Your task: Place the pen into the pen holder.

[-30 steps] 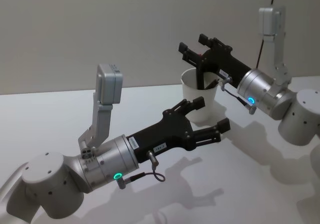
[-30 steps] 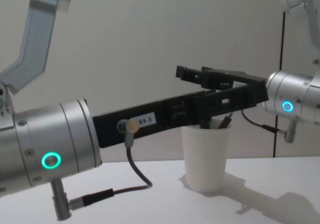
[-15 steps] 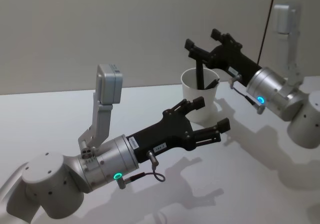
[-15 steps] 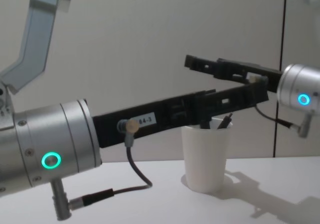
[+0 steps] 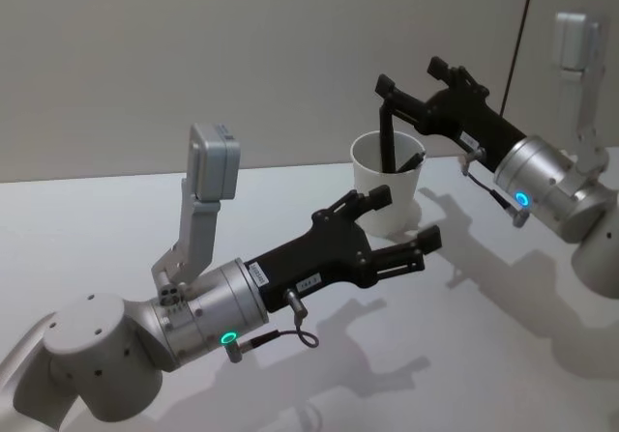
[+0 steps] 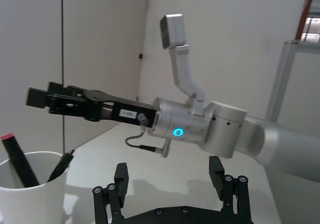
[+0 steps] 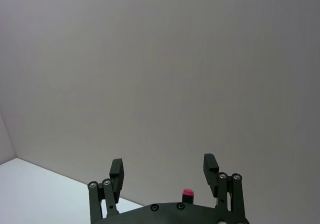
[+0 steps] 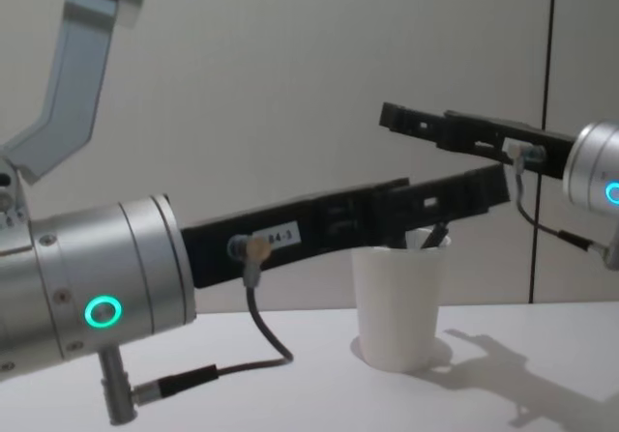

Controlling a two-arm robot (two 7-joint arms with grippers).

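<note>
Silver arms, black jaws, green and blue ring lights, thin cables

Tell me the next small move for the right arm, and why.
Probably draw the right end effector further back toward its own side. Its fingers are open and above the white cup, while the pens stand inside the cup, so nothing seems left to release. The left end effector hovers open beside the cup.

Soft, dim overhead light fell evenly; the arms cast blurred grey shadows across the desk point(image 5: 464, 306) toward its right edge.
</note>
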